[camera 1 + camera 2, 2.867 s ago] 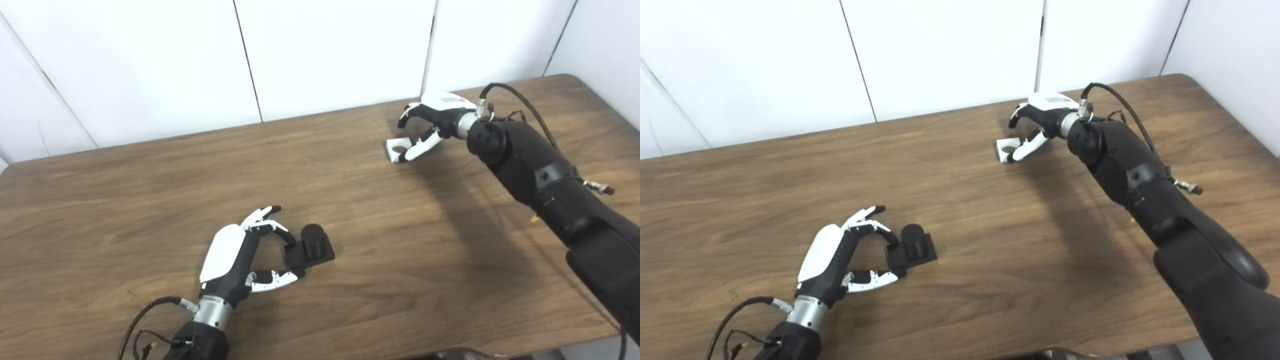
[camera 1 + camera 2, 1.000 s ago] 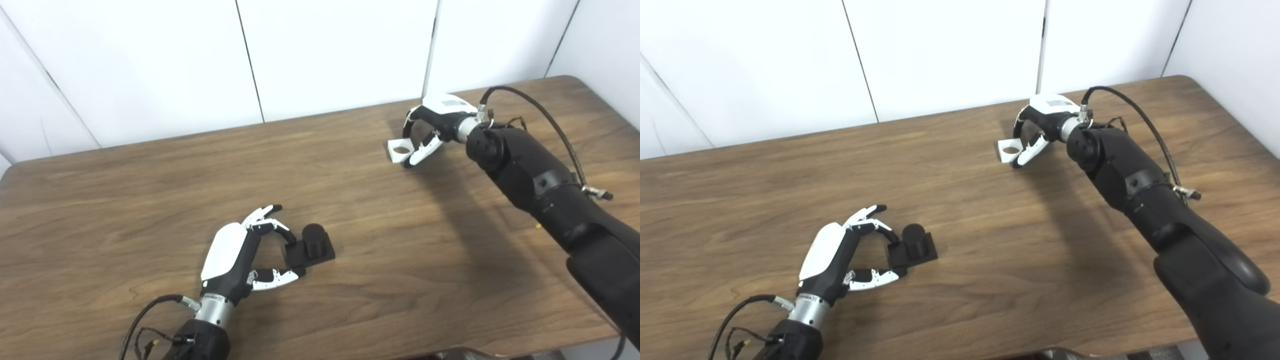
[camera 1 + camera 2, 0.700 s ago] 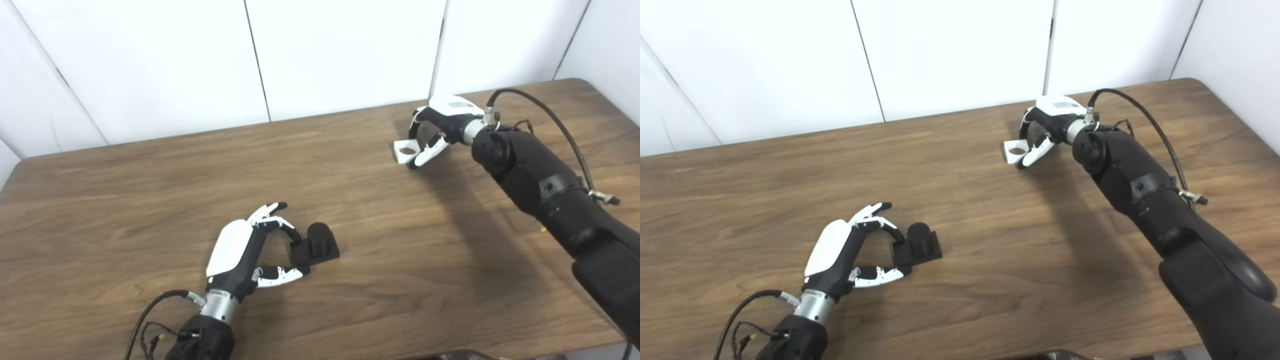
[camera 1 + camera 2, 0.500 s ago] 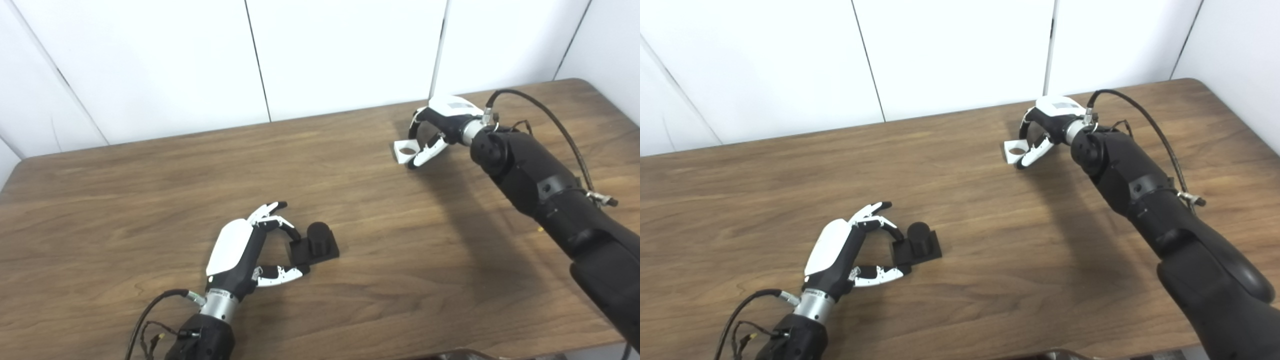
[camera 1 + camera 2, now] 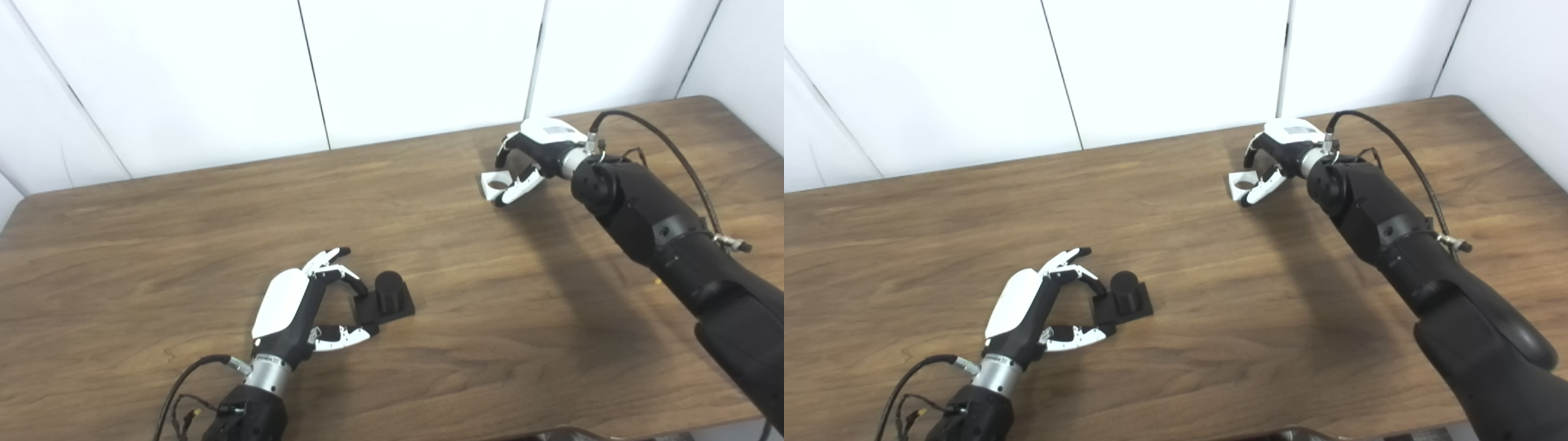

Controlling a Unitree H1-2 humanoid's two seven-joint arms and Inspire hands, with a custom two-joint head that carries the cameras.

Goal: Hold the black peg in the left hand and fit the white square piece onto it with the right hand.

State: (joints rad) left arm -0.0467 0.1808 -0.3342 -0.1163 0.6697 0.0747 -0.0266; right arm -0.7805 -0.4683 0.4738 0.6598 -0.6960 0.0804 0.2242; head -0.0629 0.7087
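One black peg [image 5: 384,299], one white square piece [image 5: 495,181] (two hands).

A wooden table [image 5: 184,202] fills most of the view; its top is dark brown with long grain streaks running left to right; its far right corner is rounded, and the near edge shows at the lower right. Behind it stands a white wall [image 5: 422,61] of flat panels, split by thin dark seams, some upright and some slanting; the panels meet the table's far edge with no gap to be seen. At the far right another white panel [image 5: 1513,67] angles toward the viewer. The light is even and soft; dim shadows lie on the wood at the right.
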